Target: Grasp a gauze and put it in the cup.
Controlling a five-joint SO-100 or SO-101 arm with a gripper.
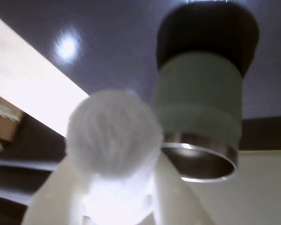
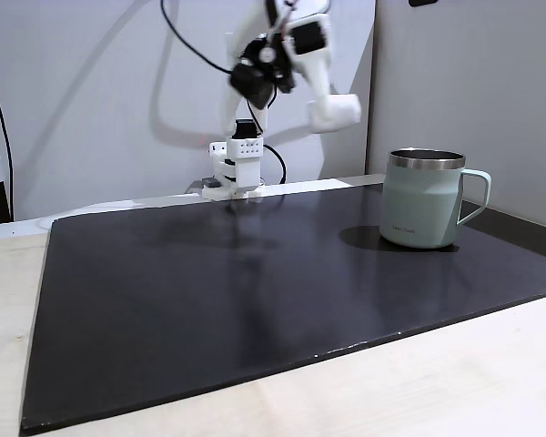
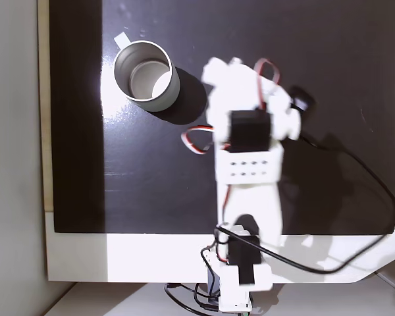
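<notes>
My gripper [image 1: 114,206] is clamped on the gauze [image 1: 113,133], raised above the black mat [image 2: 255,291]. The cup [image 2: 426,211] stands upright on the mat, just beside the gauze in the wrist view.

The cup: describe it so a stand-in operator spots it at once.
On the black mat, look toward the right side in a fixed view, off to one side of the raised gripper. The cup stands upright there: pale mint green, bare steel rim, squared handle, the mat's one container.
</notes>
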